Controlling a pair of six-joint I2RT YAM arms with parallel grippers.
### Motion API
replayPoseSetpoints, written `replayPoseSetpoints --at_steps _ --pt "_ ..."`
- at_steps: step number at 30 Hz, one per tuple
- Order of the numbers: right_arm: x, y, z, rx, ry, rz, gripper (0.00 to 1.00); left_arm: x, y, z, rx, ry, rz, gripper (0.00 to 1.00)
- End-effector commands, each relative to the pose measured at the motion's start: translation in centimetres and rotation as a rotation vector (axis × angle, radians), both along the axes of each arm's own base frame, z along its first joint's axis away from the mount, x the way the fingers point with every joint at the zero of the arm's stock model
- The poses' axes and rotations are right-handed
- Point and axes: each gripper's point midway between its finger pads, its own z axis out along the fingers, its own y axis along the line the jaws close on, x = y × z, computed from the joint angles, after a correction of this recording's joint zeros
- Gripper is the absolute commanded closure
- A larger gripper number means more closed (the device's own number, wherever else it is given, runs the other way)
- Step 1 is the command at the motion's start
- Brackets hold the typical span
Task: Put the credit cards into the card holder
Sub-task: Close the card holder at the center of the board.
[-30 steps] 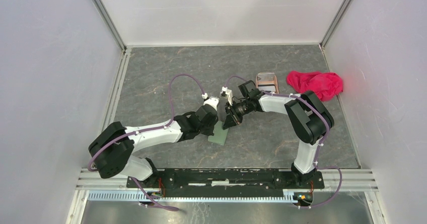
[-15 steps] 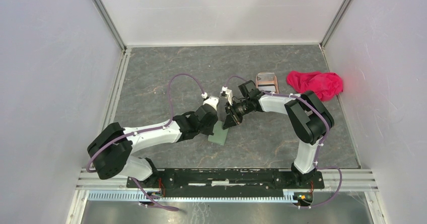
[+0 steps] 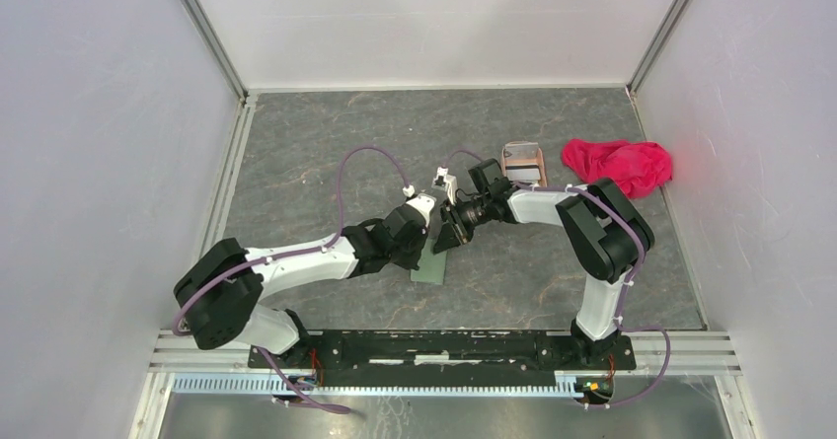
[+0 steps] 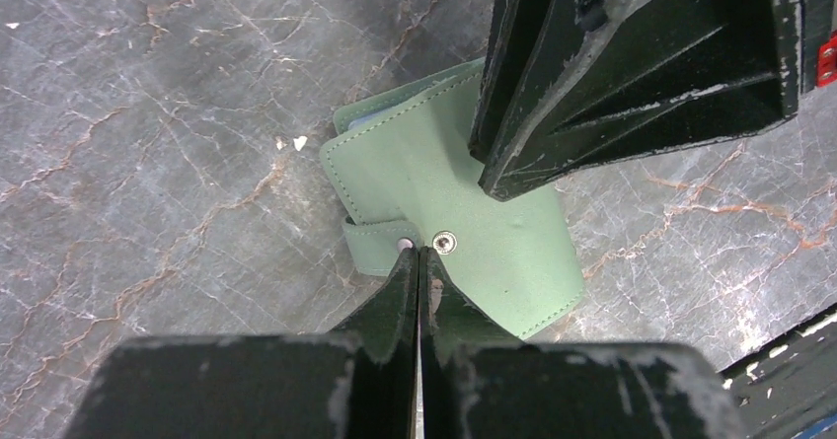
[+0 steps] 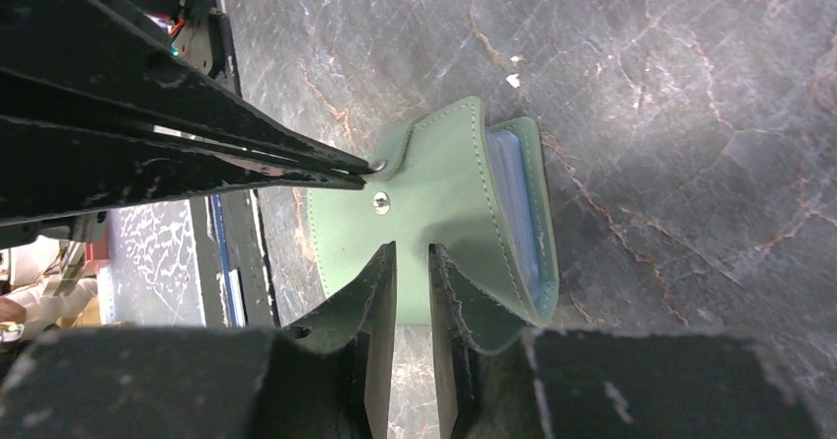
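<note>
No cards can be picked out in any view, and none shows as loaded. By my judgement the job is near its start: the wallet has to be opened first, and all the filling is left.

The table is grey veined stone. A red cloth lies just right of the tray; what the tray holds is too small to tell. The wallet lies flat on the table, left of the tray and nearer the arm bases, well apart from it. It is folded over, with pale blue pockets showing along one edge.

The right claw is slightly spread with nothing between its fingers, its tips at the wallet's cover; touching or just above, I cannot tell. The left claw is pressed together at the free end of the strap, and whether it nips the strap I cannot tell. The strap is already off its snap.

No brand, label or writing can be read.
</note>
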Motion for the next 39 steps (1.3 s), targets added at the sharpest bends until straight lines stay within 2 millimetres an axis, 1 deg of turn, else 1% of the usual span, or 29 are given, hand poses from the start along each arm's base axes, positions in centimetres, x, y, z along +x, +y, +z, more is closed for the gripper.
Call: replayPoseSetpoints --at_steps 1,6,10,12,19,22,27,30,39 --pt "-0.4 1.2 1.5 0.102 0.006 0.032 0.75 0.2 -1.4 0.7 -0.018 -0.013 -0.057 0.98" --pt "-0.7 1.4 1.8 0.132 0.020 0.060 0.73 0.2 -1.1 0.2 -0.009 -0.015 -0.047 0.98" --pt "-0.5 1.5 1.7 0.128 0.007 0.059 0.73 0.3 -1.1 0.5 -0.031 -0.029 -0.037 0.98" --pt "-0.6 1.3 1.1 0.109 0.018 0.051 0.73 0.3 -1.2 0.6 -0.047 -0.033 -0.038 0.98" --pt "-0.5 0.6 -2.0 0.005 0.069 -0.003 0.76 -0.3 -1.3 0.5 -0.090 -0.024 -0.051 0.98" --pt "-0.5 0.3 -2.9 -0.029 0.074 -0.025 0.77 -0.4 -1.4 0.8 -0.137 -0.018 -0.050 0.98" --pt "-0.5 0.3 -3.2 -0.046 0.071 -0.032 0.78 -0.6 -1.5 0.7 -0.198 0.003 -0.057 0.98" --pt "-0.6 0.4 -3.3 -0.050 0.073 -0.030 0.78 -0.9 -2.1 0.6 -0.233 0.025 -0.085 0.98" --pt "-0.4 0.3 -3.5 -0.061 0.062 -0.035 0.78 -1.3 -2.5 0.2 -0.259 0.056 -0.105 0.98"
